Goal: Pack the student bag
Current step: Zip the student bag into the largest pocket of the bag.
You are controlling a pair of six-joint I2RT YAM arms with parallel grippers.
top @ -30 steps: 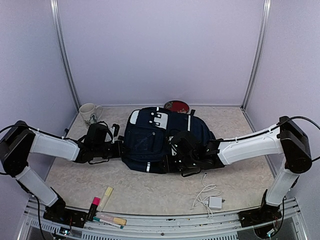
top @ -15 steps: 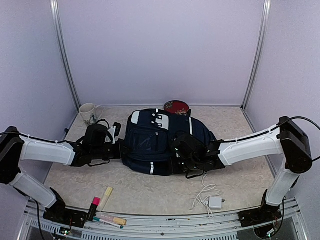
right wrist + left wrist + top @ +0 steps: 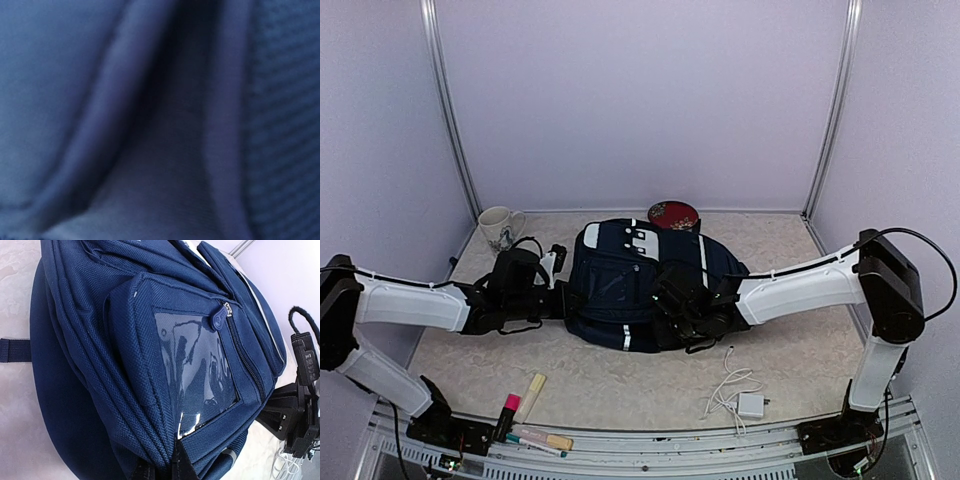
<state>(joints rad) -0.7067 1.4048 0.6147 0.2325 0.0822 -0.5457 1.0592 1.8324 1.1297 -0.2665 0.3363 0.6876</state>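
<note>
The student bag (image 3: 630, 275), a big navy backpack with a white top patch, lies at the table's middle. In the left wrist view its clear-window pocket (image 3: 200, 370) faces up. My left gripper (image 3: 560, 297) is at the bag's left edge, and its black fingertips (image 3: 182, 465) are shut on a bunched fold of the navy fabric. My right gripper (image 3: 682, 305) is pressed into the bag's front right side. Blurred navy cloth (image 3: 160, 150) fills the right wrist view and hides the fingers. A fold runs down to where the jaws sit.
A white mug (image 3: 498, 226) stands at the back left, a red round tin (image 3: 673, 213) behind the bag. A white charger with cable (image 3: 748, 403) lies front right. Highlighters (image 3: 533, 388) and pens (image 3: 542, 440) lie by the front left edge.
My left arm has risen a little and pinched the bag's edge. The right gripper has pushed left into the bag and closed. The bag has bunched up slightly.
</note>
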